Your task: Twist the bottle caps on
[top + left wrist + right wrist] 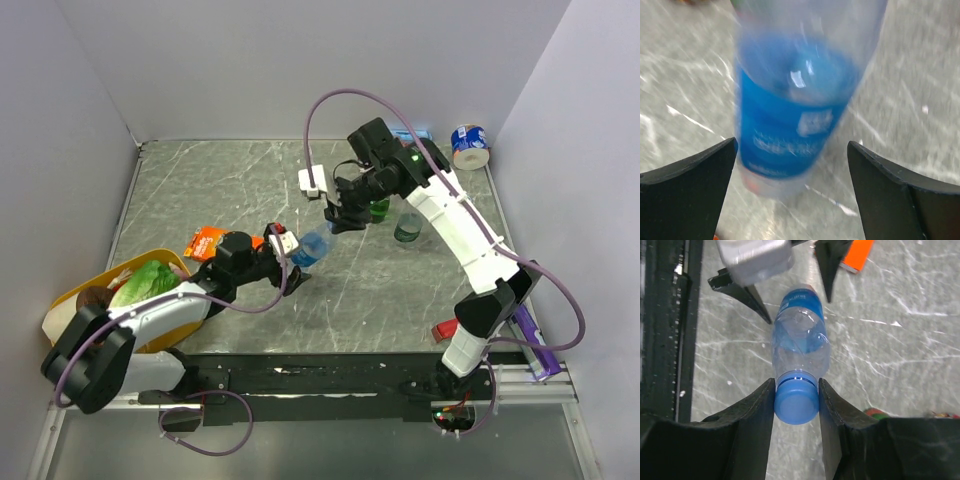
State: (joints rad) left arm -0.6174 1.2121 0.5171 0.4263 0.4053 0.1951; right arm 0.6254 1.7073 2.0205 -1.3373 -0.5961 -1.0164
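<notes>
The clear water bottle (313, 245) with a blue label hangs tilted above the table, its plain blue cap (796, 402) seated on its neck. My right gripper (796, 399) is shut on that cap, one finger on each side. My left gripper (792, 145) is open around the bottle's lower end (790, 120); the left finger sits at the label's edge and there is a clear gap on the right. Both grippers show in the top view, left (285, 250) and right (340, 215). The other caps are out of view.
Two green transparent vessels (380, 210) (408, 229) stand just beyond the right gripper; I cannot tell which is the bottle. A blue-and-white can (470, 146) lies at the back right. An orange packet (208, 240) and a yellow bowl of lettuce (150, 285) sit at the left.
</notes>
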